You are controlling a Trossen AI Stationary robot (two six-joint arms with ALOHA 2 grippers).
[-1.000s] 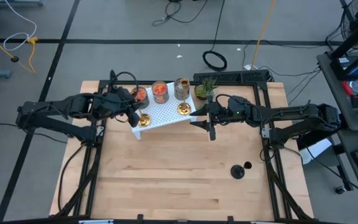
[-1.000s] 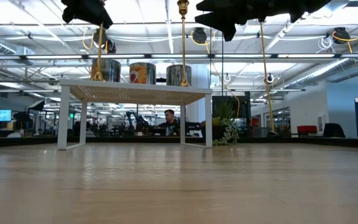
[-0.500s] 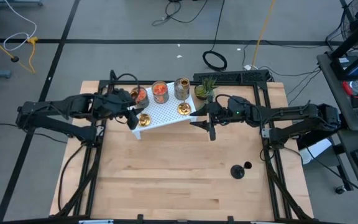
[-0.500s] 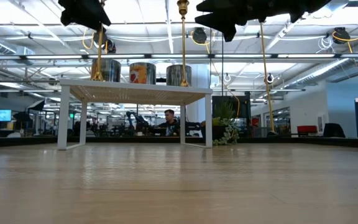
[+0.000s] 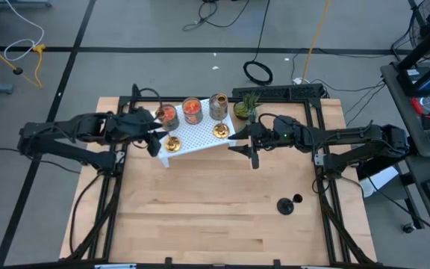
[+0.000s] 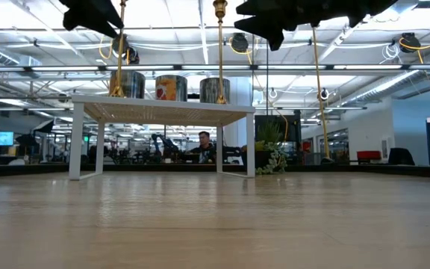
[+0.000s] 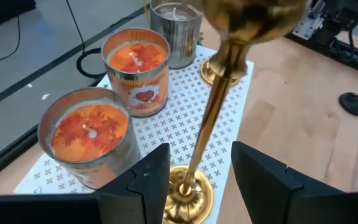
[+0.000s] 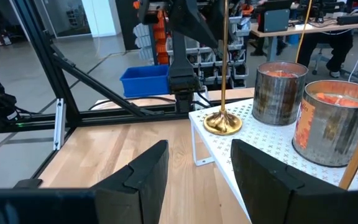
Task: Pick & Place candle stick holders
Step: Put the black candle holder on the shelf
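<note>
On the white perforated rack (image 5: 198, 133) a brass stemmed holder (image 5: 172, 143) stands upright on its round foot (image 7: 185, 198). My left gripper (image 7: 201, 149) is open, one finger on either side of the stem (image 7: 219, 93), clear of it. A second brass holder (image 5: 221, 131) and three candles (image 5: 168, 114) (image 5: 192, 110) (image 5: 219, 106) also stand on the rack. A black holder (image 5: 284, 205) sits on the table at the near right. My right gripper (image 5: 254, 152) hangs open beside the rack's right end.
A small green potted plant (image 5: 246, 107) stands at the far edge, right of the rack. The wooden table (image 5: 200, 217) spreads out in front of the rack. Black frame rails (image 5: 323, 194) run along the table's left and right sides.
My left gripper has opened wider, with the brass holder's stem between its fingers. The holder stays upright on the rack.
</note>
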